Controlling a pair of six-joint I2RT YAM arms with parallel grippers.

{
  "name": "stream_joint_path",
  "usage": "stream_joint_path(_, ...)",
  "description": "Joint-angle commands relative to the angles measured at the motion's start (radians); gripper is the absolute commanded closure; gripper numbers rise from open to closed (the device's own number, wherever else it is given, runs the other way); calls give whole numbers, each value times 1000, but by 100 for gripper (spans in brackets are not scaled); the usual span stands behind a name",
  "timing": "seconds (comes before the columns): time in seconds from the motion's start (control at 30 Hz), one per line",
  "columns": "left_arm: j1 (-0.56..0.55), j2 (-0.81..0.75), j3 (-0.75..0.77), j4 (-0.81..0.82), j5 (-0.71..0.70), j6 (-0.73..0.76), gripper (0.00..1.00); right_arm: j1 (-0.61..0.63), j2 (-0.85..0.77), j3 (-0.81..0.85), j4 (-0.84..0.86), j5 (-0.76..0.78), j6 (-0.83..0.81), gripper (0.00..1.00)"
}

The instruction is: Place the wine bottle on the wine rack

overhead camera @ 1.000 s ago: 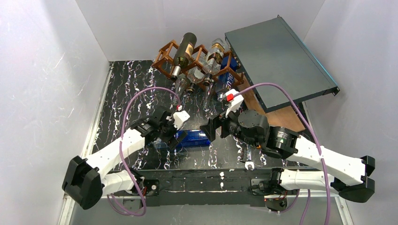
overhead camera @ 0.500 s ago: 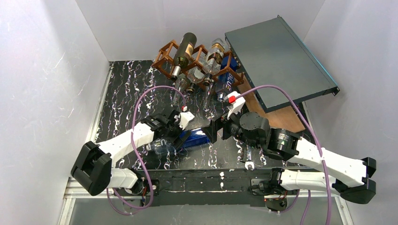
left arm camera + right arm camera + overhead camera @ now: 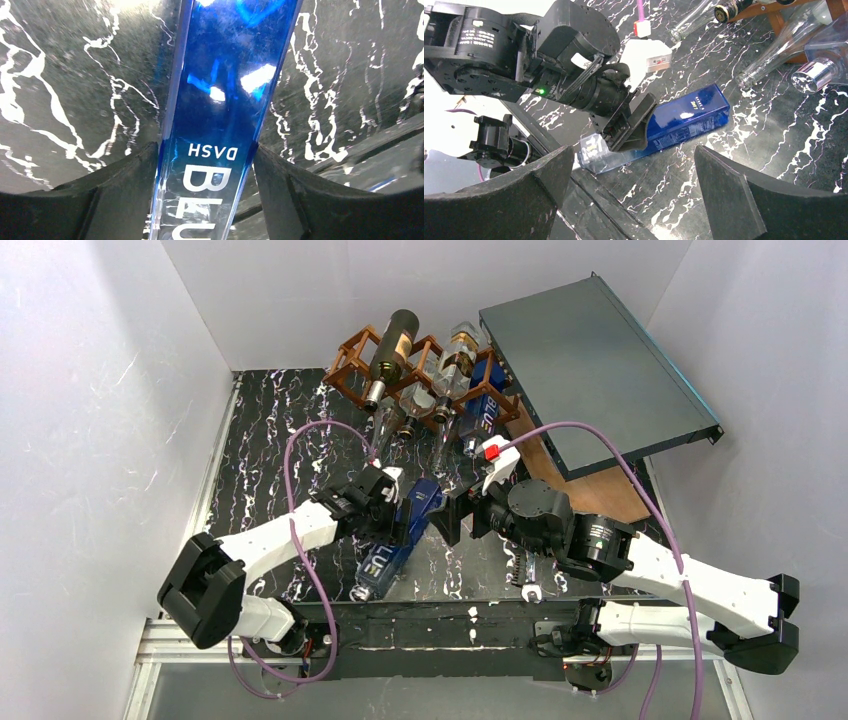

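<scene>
The left claw (image 3: 207, 150) was clamped on the flat sides of the blue bottle (image 3: 385, 558), which lay on the black table (image 3: 260, 440), well apart from the wooden rack (image 3: 350, 350) at the far edge. The right claw (image 3: 455, 518) stood wide apart and empty beside it. I judged that the grip had to be firm before lifting, since smooth glass could slip or swing.

The left arm (image 3: 270, 537) and right arm (image 3: 710, 585) share white links, black joints, purple cables (image 3: 565, 423).
</scene>
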Motion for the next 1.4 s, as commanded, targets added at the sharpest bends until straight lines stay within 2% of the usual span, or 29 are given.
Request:
stream_joint_path(0.0, -28, -13, -42, 37, -20, -272, 29, 8, -4, -3, 40, 4, 10, 0)
stream_joint_path(0.1, -61, -22, -40, 25, -44, -282, 18, 8, -4, -5, 41, 4, 11, 0)
stream_joint_path(0.37, -238, -44, -41, -113, -327, -310, 4, 8, -21, -24, 42, 5, 12, 0)
stream_joint_path(0.43, -287, -35, -44, -153, -404, -322, 3, 7, -27, -23, 39, 7, 13, 0)
stream_joint_path(0.73, -455, 159, 46, -252, -596, -307, 10, 8, -27, -13, 31, 10, 13, 0)
stream_joint_path(0.87, -467, 224, 73, -242, -585, -293, 10, 8, -28, -5, 15, 12, 17, 0)
stream_joint_path(1.03, -468, 234, 53, -169, -546, -262, 12, 9, -44, -4, 0, 23, 18, 0)
stream_joint_path(1.2, -466, 229, 29, -101, -489, -248, 18, 8, -48, -5, -2, 29, 16, 0)
stream_joint_path(1.27, -465, 216, 12, -75, -474, -246, 24, 8, -48, -5, -4, 29, 16, 0)
stream_joint_path(1.37, -459, 204, -3, -54, -457, -245, 24, 8, -53, -9, -5, 28, 16, 0)
